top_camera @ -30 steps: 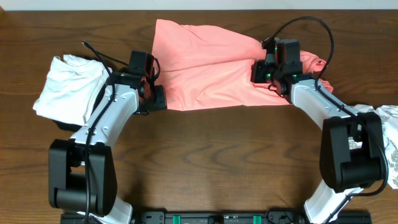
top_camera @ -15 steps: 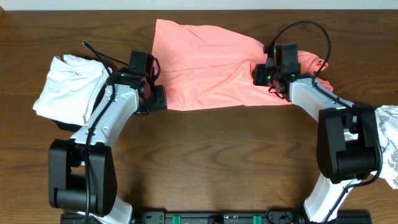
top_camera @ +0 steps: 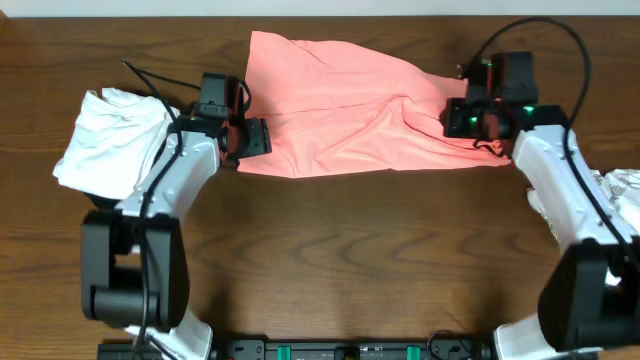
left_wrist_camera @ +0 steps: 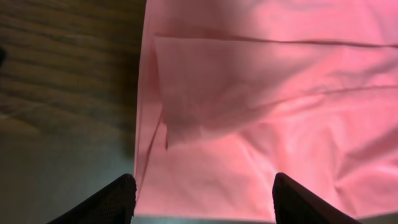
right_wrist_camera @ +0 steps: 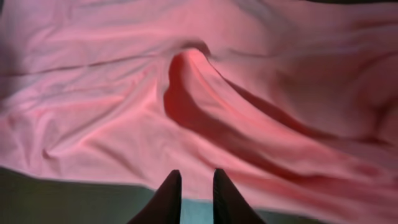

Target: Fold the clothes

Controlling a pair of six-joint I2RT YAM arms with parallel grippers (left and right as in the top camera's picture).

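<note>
The salmon-pink garment [top_camera: 350,110] lies unfolded, with the left gripper [left_wrist_camera: 203,180] wide apart over its edge and the right gripper [right_wrist_camera: 196,174] nearly together, grip unclear, so both likely need edge holds next.

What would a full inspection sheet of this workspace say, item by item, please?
Surface: dark wooden table, grain visible.
Job's things: salmon-pink garment, spread and wrinkled at the far middle, a ridge toward its right end.
Clutter: white garment at the left; leaf-print cloth at the right edge.
Grippers: left gripper open over the garment's left edge; right gripper nearly closed at its right end, grip unclear.
Cables: black cable loops above the right arm; second cable runs over the left arm.
Surroundings: black base rail at the near edge.
</note>
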